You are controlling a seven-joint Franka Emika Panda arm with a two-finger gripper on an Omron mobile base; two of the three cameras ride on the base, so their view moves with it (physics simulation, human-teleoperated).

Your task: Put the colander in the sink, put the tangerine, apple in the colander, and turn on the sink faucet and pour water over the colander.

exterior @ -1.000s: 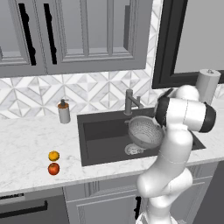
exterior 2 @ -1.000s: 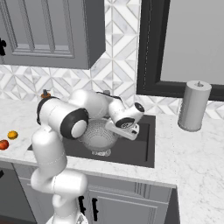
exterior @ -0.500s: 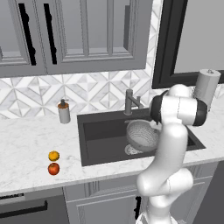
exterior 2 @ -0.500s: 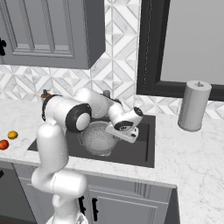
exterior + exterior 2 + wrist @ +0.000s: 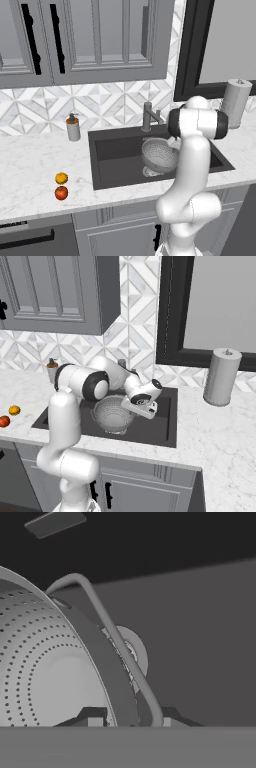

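Down inside the sink (image 5: 116, 159), fingers (image 5: 95, 718) clamped on the colander (image 5: 160, 154) rim by its right handle. Rigid light metal, slick, rim is best hold. Tangerine (image 5: 61, 178), apple (image 5: 61, 192) wait on left surface (image 5: 35, 165).

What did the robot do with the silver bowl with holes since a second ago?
The arm lowered the colander deeper into the sink, toward the drain. The gripper stays shut on the colander's rim, by its handle. The tangerine and apple stayed on the counter, and the sink faucet is untouched.
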